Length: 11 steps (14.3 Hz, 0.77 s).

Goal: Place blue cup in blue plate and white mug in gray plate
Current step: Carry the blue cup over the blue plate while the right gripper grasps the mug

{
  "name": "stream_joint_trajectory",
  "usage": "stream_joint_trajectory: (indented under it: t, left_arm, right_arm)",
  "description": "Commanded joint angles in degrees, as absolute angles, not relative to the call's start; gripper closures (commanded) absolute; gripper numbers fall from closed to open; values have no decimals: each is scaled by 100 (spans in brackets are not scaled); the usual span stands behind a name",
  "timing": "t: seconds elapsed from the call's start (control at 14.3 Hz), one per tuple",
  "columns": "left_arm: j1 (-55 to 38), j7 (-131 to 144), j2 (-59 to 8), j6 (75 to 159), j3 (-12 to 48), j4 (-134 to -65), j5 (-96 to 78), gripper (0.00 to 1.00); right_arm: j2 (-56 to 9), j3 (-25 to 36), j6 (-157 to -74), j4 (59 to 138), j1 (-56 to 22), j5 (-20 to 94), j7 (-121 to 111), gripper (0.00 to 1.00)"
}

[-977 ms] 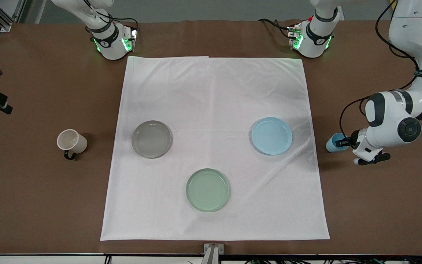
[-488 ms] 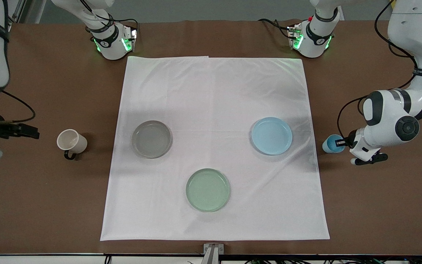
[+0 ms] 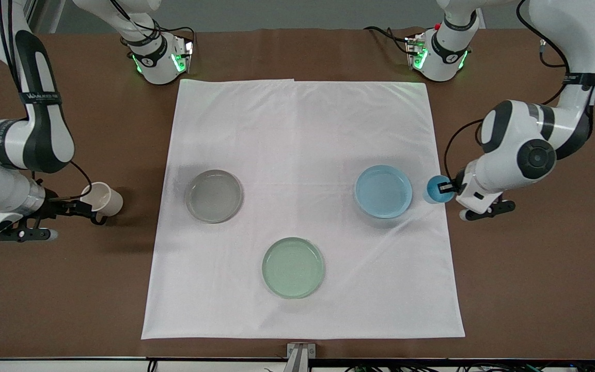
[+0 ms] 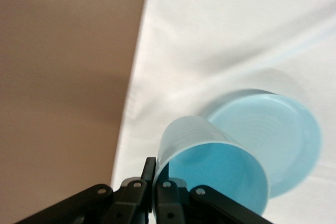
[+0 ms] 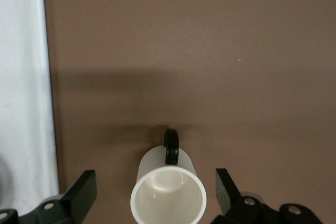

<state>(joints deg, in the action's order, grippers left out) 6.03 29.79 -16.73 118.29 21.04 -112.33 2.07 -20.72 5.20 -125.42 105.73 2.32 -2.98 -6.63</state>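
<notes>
The only words are on a black band (image 3: pixel 39 96) around the right arm (image 3: pixel 44 129). The letters are white and very small, and I cannot tell what they say. The cups, the plates, the white cloth and the desk have no words or numbers on them. The two wrist views show no writing either.

Three plates: gray plate (image 3: pixel 214 196), blue plate (image 3: pixel 383 191), green plate (image 3: pixel 293 267). One blue cup (image 3: pixel 436 189), one white mug (image 3: pixel 102 198), one white cloth (image 3: pixel 302 134).
</notes>
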Motion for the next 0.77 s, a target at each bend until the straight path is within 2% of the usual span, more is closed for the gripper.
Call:
stream_joint_trajectory:
  t: [0.0, 0.21, 0.49, 0.7]
  left_arm:
    - [423, 3785, -1880, 11979, 2451, -11232, 246, 100]
    - [-25, 4446, -2152, 12242, 2452, -11232, 290, 100]
    - [-123, 4632, -2259, 12481, 2443, -11311, 299, 100]
    - [-97, 4623, -2215, 12437, 2443, -11364, 308, 100]
  right_arm:
    - [-2240, 466, -12999, 10907, 421, -247, -747, 0]
    - [-2583, 466, -13279, 10907, 474, 96, -1123, 0]
    - [-2891, 466, -13509, 10793, 571, 149, -1186, 0]
    - [-2927, 466, -13500, 10784, 580, 167, -1187, 12]
